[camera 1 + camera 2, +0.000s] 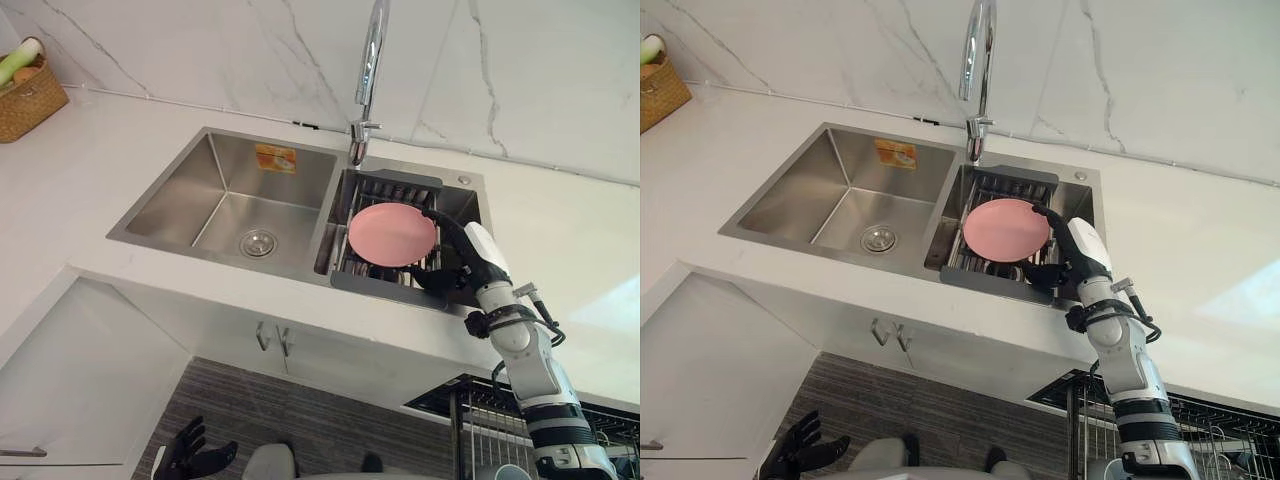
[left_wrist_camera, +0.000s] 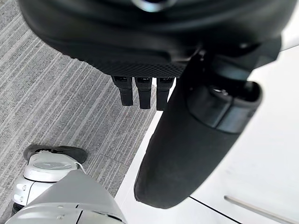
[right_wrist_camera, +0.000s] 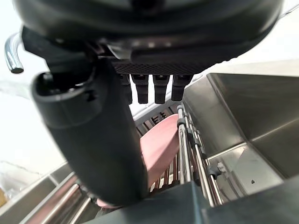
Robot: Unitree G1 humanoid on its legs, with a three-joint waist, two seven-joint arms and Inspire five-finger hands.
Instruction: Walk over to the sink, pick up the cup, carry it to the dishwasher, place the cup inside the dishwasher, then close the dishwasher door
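A round pink plate (image 1: 390, 234) leans in the dark dish rack (image 1: 392, 186) inside the sink's right basin; it shows again as the plate (image 3: 161, 140) past my fingers. I see a cup in the dishwasher rack. My right hand (image 1: 455, 262) reaches into that basin at the plate's right edge. Its fingers stretch over the upper right rim and its thumb (image 3: 93, 140) sits lower by the rack's front bar. The hand is open and holds nothing. My left hand (image 1: 196, 456) hangs low over the floor at the lower left, fingers spread.
The tall faucet (image 1: 368, 80) stands behind the divider between the basins; the left basin (image 1: 200, 190) is bare steel. A wicker basket (image 1: 25, 98) sits on the counter at the far left. A wire dishwasher rack (image 1: 480, 415) shows at the lower right. White cabinet doors (image 1: 270, 338) are below the sink.
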